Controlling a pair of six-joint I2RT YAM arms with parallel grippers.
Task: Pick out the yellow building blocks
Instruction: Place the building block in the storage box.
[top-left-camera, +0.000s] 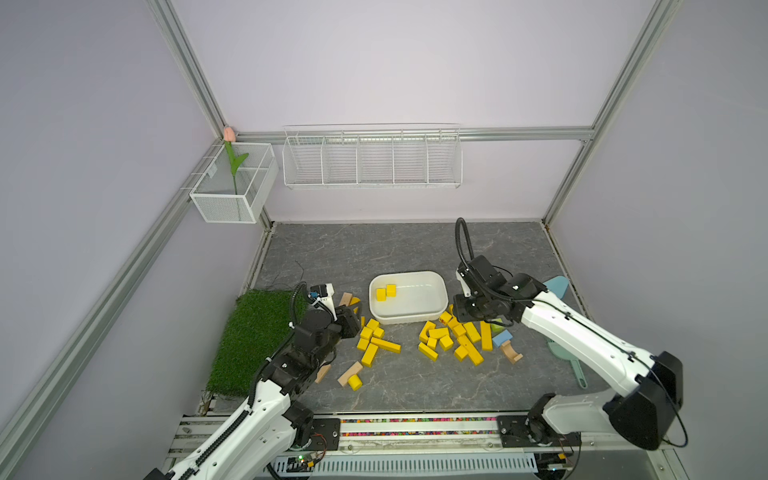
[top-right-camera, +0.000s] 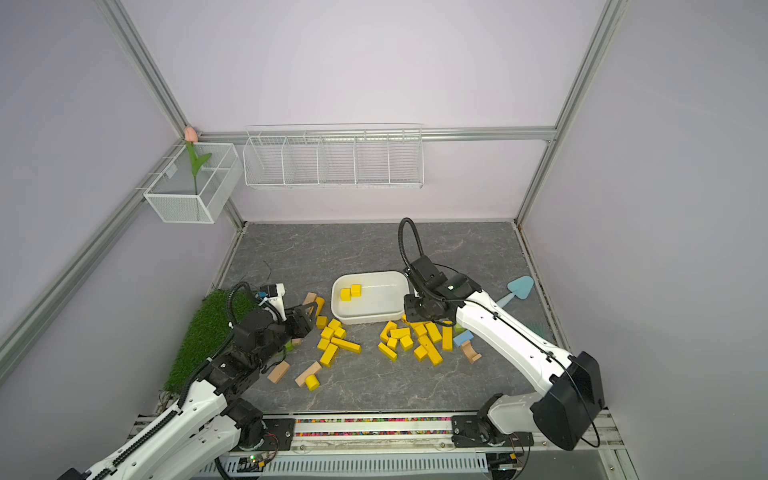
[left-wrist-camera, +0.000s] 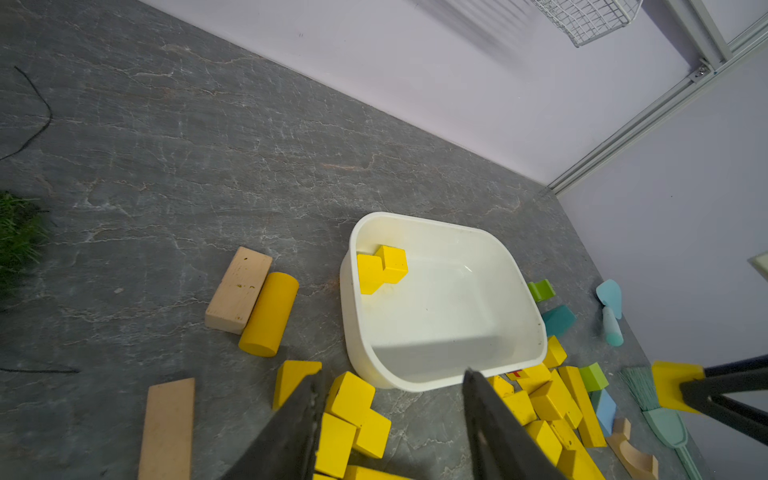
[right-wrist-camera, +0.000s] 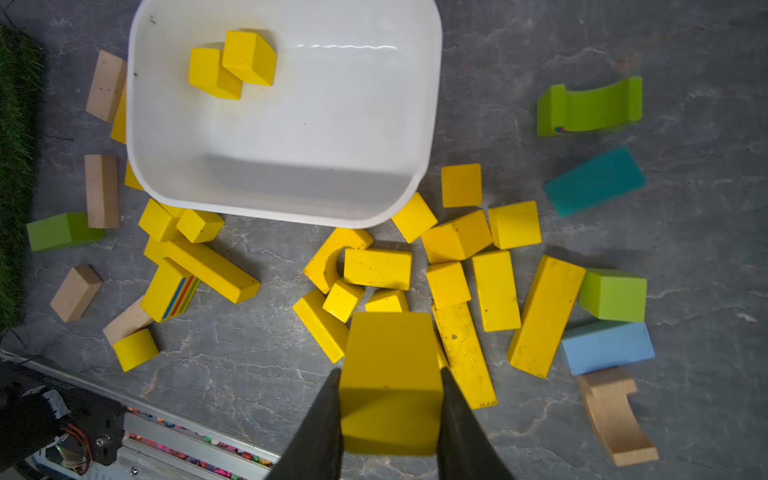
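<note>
Two yellow building blocks (top-left-camera: 385, 292) lie in the white tub (top-left-camera: 409, 320) at mid table. More yellow building blocks lie in front of it, in a left pile (top-left-camera: 374, 340) and a right pile (top-left-camera: 457, 336). A yellow cylinder (left-wrist-camera: 270, 313) rests beside a tan block. My left gripper (left-wrist-camera: 392, 374) hangs open over the left pile with nothing between its fingers; in a top view it (top-right-camera: 307, 309) is left of the tub. My right gripper (right-wrist-camera: 390, 374) is shut on a yellow block (right-wrist-camera: 390, 345), held above the right pile by the tub's front right corner.
Tan blocks (top-left-camera: 350, 372), green blocks (right-wrist-camera: 590, 106), a blue block (top-left-camera: 500, 338) and a tan arch (top-left-camera: 512, 352) lie among the yellow ones. A grass mat (top-left-camera: 253, 336) covers the left edge. A teal shovel (top-left-camera: 557, 286) and small broom (top-left-camera: 575, 370) lie at the right.
</note>
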